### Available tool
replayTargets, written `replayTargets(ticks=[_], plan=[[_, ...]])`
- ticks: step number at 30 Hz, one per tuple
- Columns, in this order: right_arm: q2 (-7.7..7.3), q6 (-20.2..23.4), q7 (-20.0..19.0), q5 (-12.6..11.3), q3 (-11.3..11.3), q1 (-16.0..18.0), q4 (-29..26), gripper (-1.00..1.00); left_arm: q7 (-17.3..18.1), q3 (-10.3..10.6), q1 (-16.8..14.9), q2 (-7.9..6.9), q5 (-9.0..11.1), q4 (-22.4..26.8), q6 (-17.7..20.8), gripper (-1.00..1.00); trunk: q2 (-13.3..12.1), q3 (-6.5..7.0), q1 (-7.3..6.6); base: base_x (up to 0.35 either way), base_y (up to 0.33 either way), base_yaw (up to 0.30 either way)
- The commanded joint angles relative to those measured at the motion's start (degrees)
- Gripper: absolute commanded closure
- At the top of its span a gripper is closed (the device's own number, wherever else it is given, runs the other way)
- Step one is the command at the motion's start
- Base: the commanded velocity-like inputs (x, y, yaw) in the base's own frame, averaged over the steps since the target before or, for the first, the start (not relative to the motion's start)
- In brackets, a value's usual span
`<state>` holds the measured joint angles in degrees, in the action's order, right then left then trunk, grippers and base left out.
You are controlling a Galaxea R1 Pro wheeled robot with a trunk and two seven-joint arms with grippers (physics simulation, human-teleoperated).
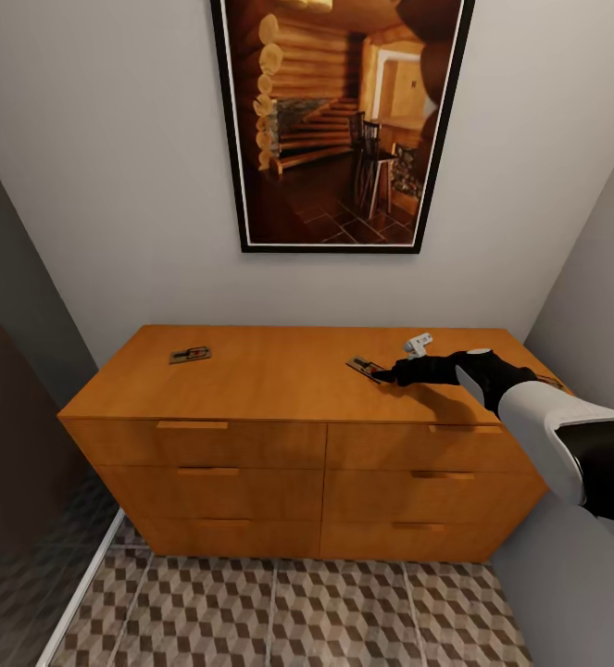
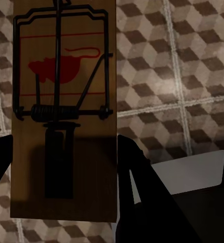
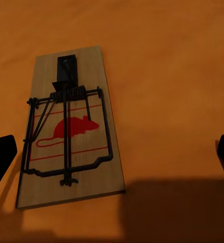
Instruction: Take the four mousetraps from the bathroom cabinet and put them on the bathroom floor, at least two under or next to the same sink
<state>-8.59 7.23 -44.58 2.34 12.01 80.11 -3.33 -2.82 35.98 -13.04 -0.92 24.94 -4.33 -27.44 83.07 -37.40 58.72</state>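
Three mousetraps lie on top of the orange-brown cabinet: one at the left, one right of the middle and one at the right end, partly behind my arm. My right gripper hovers just over that second one. In the right wrist view the mousetrap lies flat on the wood, and the right gripper is open around it, the trap nearer one finger. My left gripper is shut on another mousetrap, held above the cube-patterned bathroom floor. The bathroom sink is out of view.
A framed picture hangs above the cabinet. Grey walls close in on both sides, with a dark panel at the left. The patterned floor stretches in front of the drawers. A pale flat surface shows beneath the left gripper.
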Motion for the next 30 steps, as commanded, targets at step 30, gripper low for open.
replayTargets(ticks=[30], plan=[[-0.03,0.33,-0.04,1.0,1.27,-0.04,2.28,-1.0,-0.26,0.49,-0.06,0.04,0.03,-0.15,-0.25,1.0,0.01,-0.06,0.01,-0.012,0.012,0.0]])
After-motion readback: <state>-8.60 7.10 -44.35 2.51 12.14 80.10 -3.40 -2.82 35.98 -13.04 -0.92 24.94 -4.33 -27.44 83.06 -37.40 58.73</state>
